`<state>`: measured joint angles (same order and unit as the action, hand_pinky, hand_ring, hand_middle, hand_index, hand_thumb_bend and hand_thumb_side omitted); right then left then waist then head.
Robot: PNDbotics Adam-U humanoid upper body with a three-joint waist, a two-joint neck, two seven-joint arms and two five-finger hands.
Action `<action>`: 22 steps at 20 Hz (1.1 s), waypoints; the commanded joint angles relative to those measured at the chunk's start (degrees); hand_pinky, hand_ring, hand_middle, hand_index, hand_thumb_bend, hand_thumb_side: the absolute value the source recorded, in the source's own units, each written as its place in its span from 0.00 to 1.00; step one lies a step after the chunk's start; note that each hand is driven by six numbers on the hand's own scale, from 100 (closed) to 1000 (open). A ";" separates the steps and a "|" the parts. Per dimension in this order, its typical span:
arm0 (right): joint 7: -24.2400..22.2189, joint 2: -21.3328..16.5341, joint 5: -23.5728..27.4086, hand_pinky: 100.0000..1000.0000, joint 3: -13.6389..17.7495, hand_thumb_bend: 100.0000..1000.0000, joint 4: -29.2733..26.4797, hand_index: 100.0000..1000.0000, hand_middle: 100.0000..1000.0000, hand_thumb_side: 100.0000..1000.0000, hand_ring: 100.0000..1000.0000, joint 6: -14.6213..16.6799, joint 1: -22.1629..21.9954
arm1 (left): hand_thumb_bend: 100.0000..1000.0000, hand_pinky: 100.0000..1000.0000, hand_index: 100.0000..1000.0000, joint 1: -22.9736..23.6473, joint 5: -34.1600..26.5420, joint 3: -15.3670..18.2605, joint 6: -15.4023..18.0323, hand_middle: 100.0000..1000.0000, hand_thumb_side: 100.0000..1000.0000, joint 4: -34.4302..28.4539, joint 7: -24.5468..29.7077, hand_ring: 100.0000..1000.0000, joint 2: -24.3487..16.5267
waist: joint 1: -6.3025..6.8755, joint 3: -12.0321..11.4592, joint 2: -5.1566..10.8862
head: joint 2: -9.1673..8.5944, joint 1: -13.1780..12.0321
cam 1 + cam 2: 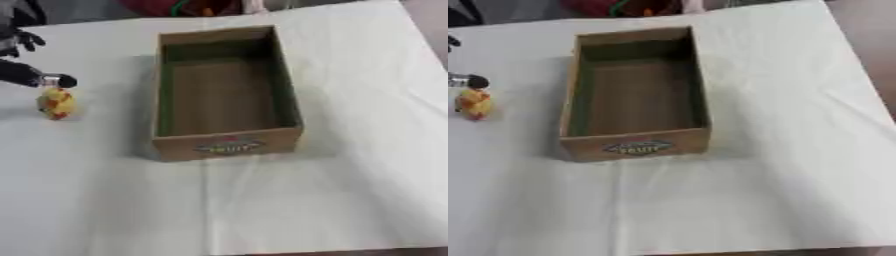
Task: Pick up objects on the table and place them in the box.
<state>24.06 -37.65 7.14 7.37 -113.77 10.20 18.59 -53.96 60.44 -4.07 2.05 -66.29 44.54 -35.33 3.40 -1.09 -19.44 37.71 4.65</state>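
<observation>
At the left edge of the white-covered table (350, 150), our left hand (35, 77) reaches in low, a dark fingertip with a silver band just above a small yellow and red toy (55, 103). We cannot tell whether the fingers are spread or curled, since most of the hand is cut off by the edge of the view. The toy stands on the cloth, well apart from the open cardboard box (226, 145), which sits mid-table with nothing visible inside. Our right hand does not show. We judge we are at the reach for the first pick. Next we need to settle the fingers around the toy, lift it, carry it right over the near wall and release it inside.
</observation>
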 commanded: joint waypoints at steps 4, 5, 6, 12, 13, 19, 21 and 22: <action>-0.36 -1.83 -0.16 0.56 0.15 0.00 -0.82 0.81 0.66 0.79 0.56 0.12 0.54 | 0.71 0.55 0.96 -1.21 1.32 0.98 -1.35 0.78 0.67 0.25 6.18 0.76 -1.84 | -0.27 0.06 0.78 | -0.41 0.03; -0.37 -1.84 -0.20 0.56 0.15 0.00 -0.82 0.81 0.66 0.79 0.56 0.14 0.55 | 0.70 0.55 0.96 -1.21 2.04 0.96 -1.56 0.78 0.67 0.31 6.67 0.76 -1.86 | -0.27 0.11 0.71 | -0.41 0.03; -0.37 -1.84 -0.22 0.56 0.15 0.00 -0.82 0.81 0.66 0.79 0.56 0.15 0.56 | 0.69 0.55 0.97 -1.20 2.63 0.95 -1.67 0.78 0.67 0.32 7.03 0.76 -1.83 | -0.28 0.14 0.65 | -0.41 0.06; -0.51 -1.62 -0.46 0.56 0.14 0.00 -0.82 0.81 0.66 0.79 0.56 0.01 0.56 | 0.66 0.52 0.97 -0.80 3.66 0.83 -2.05 0.73 0.70 0.60 6.78 0.72 -0.91 | -0.38 0.33 0.22 | -0.68 0.01; -0.56 -1.60 -0.54 0.56 0.15 0.00 -0.82 0.81 0.66 0.79 0.56 -0.05 0.55 | 0.65 0.52 0.97 -0.69 3.85 0.78 -2.25 0.71 0.70 0.70 6.25 0.72 -0.75 | -0.39 0.39 0.14 | -0.74 -0.01; -0.80 -1.42 -0.74 0.56 0.08 0.00 -0.82 0.81 0.66 0.79 0.56 -0.17 0.77 | 0.64 0.50 0.95 -0.50 7.09 -0.05 -3.39 0.68 0.69 1.91 3.39 0.70 0.09 | -0.35 0.76 -0.38 | -1.17 -0.37; -0.83 -1.39 -0.77 0.56 0.07 0.00 -0.82 0.81 0.66 0.79 0.56 -0.19 0.81 | 0.62 0.50 0.94 -0.46 8.36 -0.22 -3.46 0.67 0.68 2.77 3.38 0.69 0.30 | -0.34 0.88 -0.54 | -1.28 -0.45; -0.84 -1.38 -0.79 0.56 0.07 0.00 -0.82 0.81 0.66 0.79 0.56 -0.19 0.81 | 0.61 0.50 0.94 -0.47 8.77 -0.22 -3.45 0.67 0.67 3.12 3.38 0.69 0.37 | -0.34 0.91 -0.60 | -1.31 -0.46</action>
<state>23.42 -37.65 6.64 7.04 -113.77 9.84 18.68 -53.55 68.35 -4.45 -1.32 -63.02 48.22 -33.70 3.21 -0.21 -21.16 37.13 4.34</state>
